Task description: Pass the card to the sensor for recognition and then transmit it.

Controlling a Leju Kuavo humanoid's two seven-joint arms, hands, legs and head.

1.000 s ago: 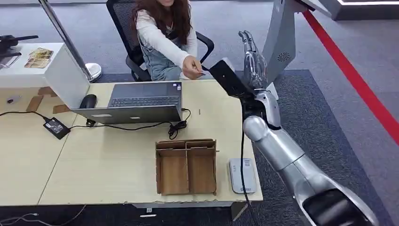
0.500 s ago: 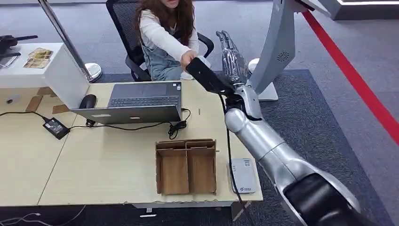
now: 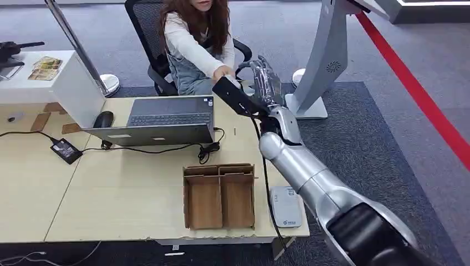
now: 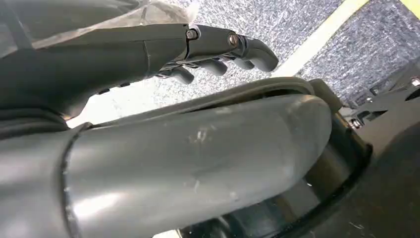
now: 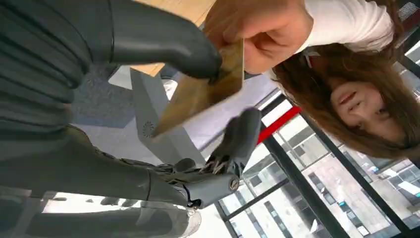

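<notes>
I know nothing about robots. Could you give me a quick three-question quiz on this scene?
1. True or false: in the head view, the flat white card reader lies left of the brown cardboard two-compartment box.
2. What touches the tan rectangular card? A: nothing. B: the seated person's hand and the robot's grey thumb. C: the person's hand alone.
3. Which robot hand is raised toward the person?
Key: 1 false. 2 B. 3 the right hand.
</notes>
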